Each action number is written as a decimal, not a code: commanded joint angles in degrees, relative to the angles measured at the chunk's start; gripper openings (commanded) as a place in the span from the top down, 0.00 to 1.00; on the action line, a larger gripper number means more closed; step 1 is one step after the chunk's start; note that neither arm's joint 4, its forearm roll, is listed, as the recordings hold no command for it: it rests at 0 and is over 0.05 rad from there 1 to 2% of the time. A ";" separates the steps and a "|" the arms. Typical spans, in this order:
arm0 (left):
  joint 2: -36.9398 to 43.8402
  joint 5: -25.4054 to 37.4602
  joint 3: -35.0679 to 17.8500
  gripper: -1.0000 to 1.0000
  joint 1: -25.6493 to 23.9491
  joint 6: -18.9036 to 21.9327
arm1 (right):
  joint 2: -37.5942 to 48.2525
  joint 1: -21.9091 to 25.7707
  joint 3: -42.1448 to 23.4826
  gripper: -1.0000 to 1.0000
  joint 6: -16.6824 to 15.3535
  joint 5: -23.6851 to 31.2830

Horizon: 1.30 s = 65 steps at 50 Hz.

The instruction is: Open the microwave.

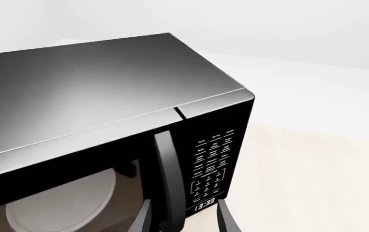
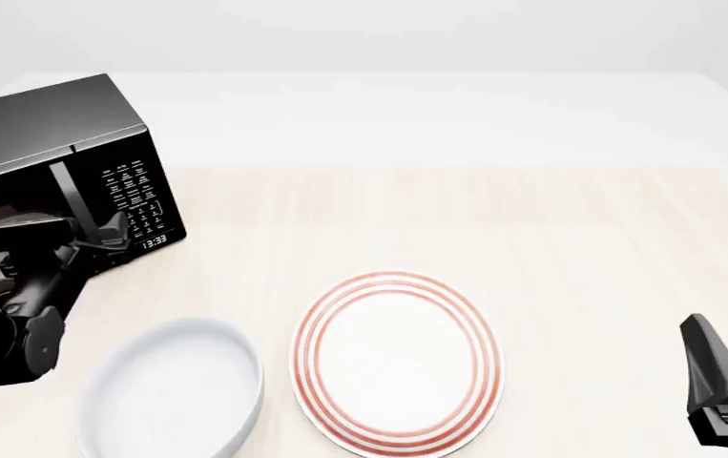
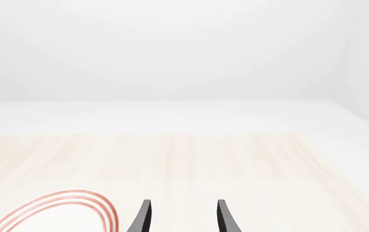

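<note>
Left end effector (image 1: 183,218) straddling handle (image 1: 166,174) (microwave (image 1: 94,96) edge)

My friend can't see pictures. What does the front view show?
A black microwave sits at the table's far left, with the left tool at its door handle. Nearer are a white bowl and a red-ringed plate; the right arm waits at the right edge.

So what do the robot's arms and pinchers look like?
Both are glossy black all over. The left arm is chunky and jointed. Each end effector, left and right, has two thin, flat, blade-like fingers tapering to points. No cables, stickers or markings show.
</note>
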 commanded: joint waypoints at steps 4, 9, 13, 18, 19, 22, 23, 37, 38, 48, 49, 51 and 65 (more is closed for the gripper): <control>1.67 -0.42 -0.60 0.00 0.37 -0.54 | -0.01 0.00 0.00 0.00 -0.01 0.00; 2.12 -0.36 -0.91 0.00 0.25 -0.64 | 0.00 0.00 0.00 0.00 0.00 0.00; 2.34 -0.13 -1.34 0.00 0.14 -0.67 | 0.00 0.00 0.00 0.00 0.00 0.00; 2.48 -0.32 -1.39 0.00 0.06 -0.72 | 0.00 0.02 0.00 0.00 -0.01 0.00; 2.68 -0.53 -1.30 0.00 0.21 -0.69 | 0.00 0.00 0.00 0.00 0.00 0.00; 2.81 -0.67 -1.24 0.00 0.19 -0.74 | 0.00 0.01 0.00 0.00 0.00 0.00; 2.73 -0.54 -1.29 0.00 0.20 -0.78 | 0.01 0.00 0.00 0.00 -0.01 0.00; 2.98 -0.41 -1.43 0.00 0.24 -0.88 | 0.00 0.00 0.00 0.00 0.00 0.00; 2.96 -0.47 -1.35 1.00 0.30 -0.77 | 0.00 0.00 0.00 0.00 0.00 0.00; 2.75 -0.81 -1.05 1.00 0.54 -0.63 | 0.00 0.00 0.00 0.00 0.00 0.00; 2.63 -0.75 -0.99 1.00 0.57 -0.61 | 0.00 -0.01 0.00 0.00 -0.01 0.00; 2.64 -0.82 -0.95 1.00 0.57 -0.53 | 0.00 0.01 0.00 0.00 -0.01 0.00; 0.24 -1.70 0.85 1.00 -0.93 -0.62 | 0.00 0.00 0.00 0.00 0.00 0.00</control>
